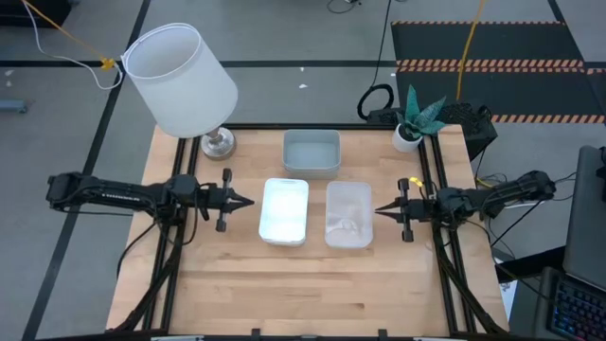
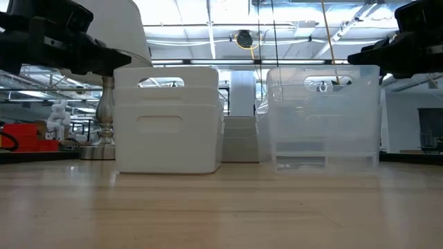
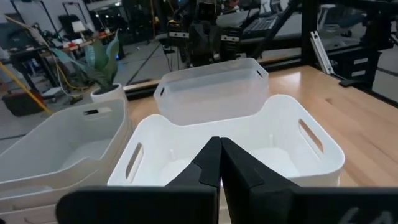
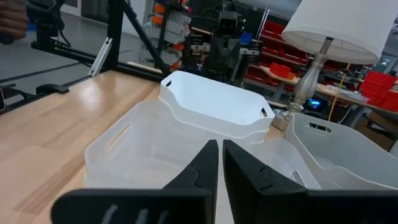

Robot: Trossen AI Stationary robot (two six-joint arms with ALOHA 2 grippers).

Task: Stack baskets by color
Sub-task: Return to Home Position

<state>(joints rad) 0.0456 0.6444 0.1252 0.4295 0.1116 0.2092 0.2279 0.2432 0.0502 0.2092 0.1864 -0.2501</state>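
Three groups of baskets stand mid-table: a white stack (image 1: pixel 284 210), a clear stack (image 1: pixel 348 214) to its right, and a grey-blue stack (image 1: pixel 311 152) behind them, all resting on their bottoms. In the low view the white stack (image 2: pixel 168 119) and clear stack (image 2: pixel 323 116) stand side by side. My left gripper (image 1: pixel 248 201) is shut, level, just left of the white stack, above its rim (image 3: pixel 219 142). My right gripper (image 1: pixel 379 210) is shut, level, just right of the clear stack (image 4: pixel 219 144). Neither touches a basket.
A lamp with a big white shade (image 1: pixel 180 80) and metal base (image 1: pixel 218 143) stands at the far left. A small potted plant (image 1: pixel 414 121) sits at the far right corner. Bare wood (image 1: pixel 312 294) lies toward the near edge.
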